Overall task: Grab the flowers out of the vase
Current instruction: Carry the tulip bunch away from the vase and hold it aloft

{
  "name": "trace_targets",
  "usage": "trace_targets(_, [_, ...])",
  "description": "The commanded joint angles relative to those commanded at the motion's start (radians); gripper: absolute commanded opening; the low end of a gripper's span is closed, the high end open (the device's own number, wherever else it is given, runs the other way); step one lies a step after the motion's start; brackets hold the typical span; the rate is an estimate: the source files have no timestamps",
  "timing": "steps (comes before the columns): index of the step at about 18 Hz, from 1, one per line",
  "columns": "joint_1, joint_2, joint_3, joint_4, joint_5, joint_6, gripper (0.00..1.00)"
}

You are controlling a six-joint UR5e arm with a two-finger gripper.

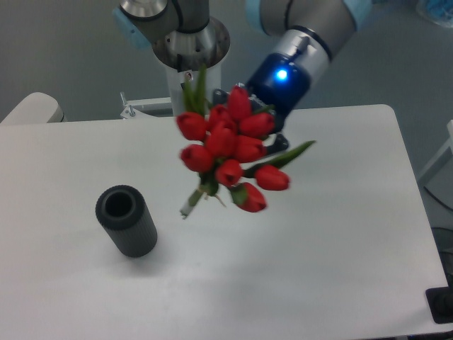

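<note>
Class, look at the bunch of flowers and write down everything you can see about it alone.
The flowers are a tight bunch of about nine red tulip buds with long green leaves and short pale-ended stems pointing down-left. They look artificial. The bunch hangs tilted in the air above the white table, clear of the dark ribbed vase, which stands empty to its left. The claw grips it from behind, mostly hidden by the buds.

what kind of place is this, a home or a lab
Most likely a robotics lab or test room, not a home: a bare white table, an industrial arm holding tulips above it, a lone vase, and plain grey floor.
</note>
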Motion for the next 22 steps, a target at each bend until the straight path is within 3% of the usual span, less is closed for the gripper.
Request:
trace_targets(7, [0.046,-0.049,0.019,0.002,0.008,0.097,0.20])
trace_targets(22, [0.055,-0.049,0.015,0.000,0.014,0.144,0.20])
